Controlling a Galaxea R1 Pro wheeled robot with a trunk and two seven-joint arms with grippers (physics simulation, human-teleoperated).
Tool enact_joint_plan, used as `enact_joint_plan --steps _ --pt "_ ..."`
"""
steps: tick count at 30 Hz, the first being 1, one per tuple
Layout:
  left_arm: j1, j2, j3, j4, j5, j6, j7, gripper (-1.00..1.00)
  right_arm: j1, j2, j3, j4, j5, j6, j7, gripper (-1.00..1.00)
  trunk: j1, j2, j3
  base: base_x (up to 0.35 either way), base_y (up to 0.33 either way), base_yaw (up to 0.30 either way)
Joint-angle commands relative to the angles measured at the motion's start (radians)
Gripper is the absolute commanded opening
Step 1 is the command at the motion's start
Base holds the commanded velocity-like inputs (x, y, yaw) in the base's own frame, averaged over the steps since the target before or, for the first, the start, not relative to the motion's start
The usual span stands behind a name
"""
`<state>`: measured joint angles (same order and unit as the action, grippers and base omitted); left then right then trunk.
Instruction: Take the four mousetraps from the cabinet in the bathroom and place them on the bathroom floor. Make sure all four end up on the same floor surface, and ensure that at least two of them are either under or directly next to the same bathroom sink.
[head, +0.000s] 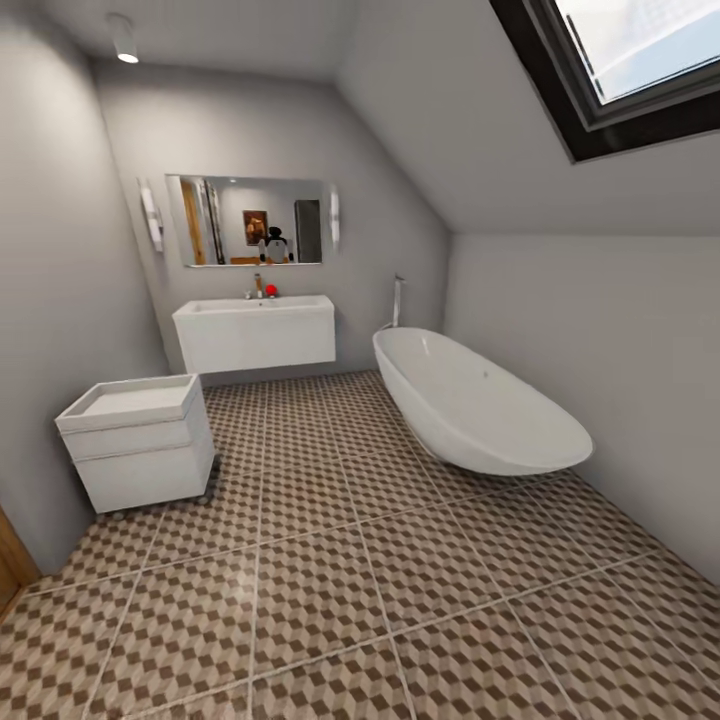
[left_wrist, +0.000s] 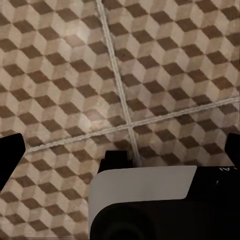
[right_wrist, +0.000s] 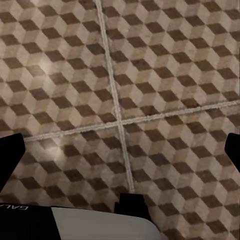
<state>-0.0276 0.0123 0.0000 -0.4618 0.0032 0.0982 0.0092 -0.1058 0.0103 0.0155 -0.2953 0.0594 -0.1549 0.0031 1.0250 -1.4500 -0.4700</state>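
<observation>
The mousetraps are out of view. The bathroom floor (head: 400, 580) of brown, beige and white cube tiles spreads ahead of me. The white wall-hung sink (head: 255, 330) with a chrome faucet stands at the far wall under a mirror. In the left wrist view my left gripper (left_wrist: 121, 149) hangs open over bare tiles (left_wrist: 150, 60), its black fingertips (left_wrist: 11, 150) far apart and empty. My right gripper (right_wrist: 120, 152) is likewise open over the tiles (right_wrist: 160, 65), nothing between its fingertips (right_wrist: 10, 152).
A white oval bathtub (head: 470, 405) lies along the right wall under the sloped ceiling and skylight. A low white drawer unit (head: 140, 440) stands at the left wall. A narrow strip of orange-brown wood (head: 10, 570) shows at the left edge.
</observation>
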Motion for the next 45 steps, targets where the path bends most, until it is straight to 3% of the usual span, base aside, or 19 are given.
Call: enact_joint_plan --steps 1,45 --pt "0.0 0.0 0.0 0.0 0.0 0.0 0.0 1.0 0.0 0.0 0.0 0.0 0.0 0.0 0.0 1.0 0.0 0.0 0.0 0.0 0.0 0.287" --pt "0.0 -0.002 -0.001 0.004 0.001 0.001 0.0 1.0 0.0 -0.004 -0.001 0.0 -0.001 0.001 -0.004 1.0 0.0 0.0 0.0 0.0 0.0 0.287"
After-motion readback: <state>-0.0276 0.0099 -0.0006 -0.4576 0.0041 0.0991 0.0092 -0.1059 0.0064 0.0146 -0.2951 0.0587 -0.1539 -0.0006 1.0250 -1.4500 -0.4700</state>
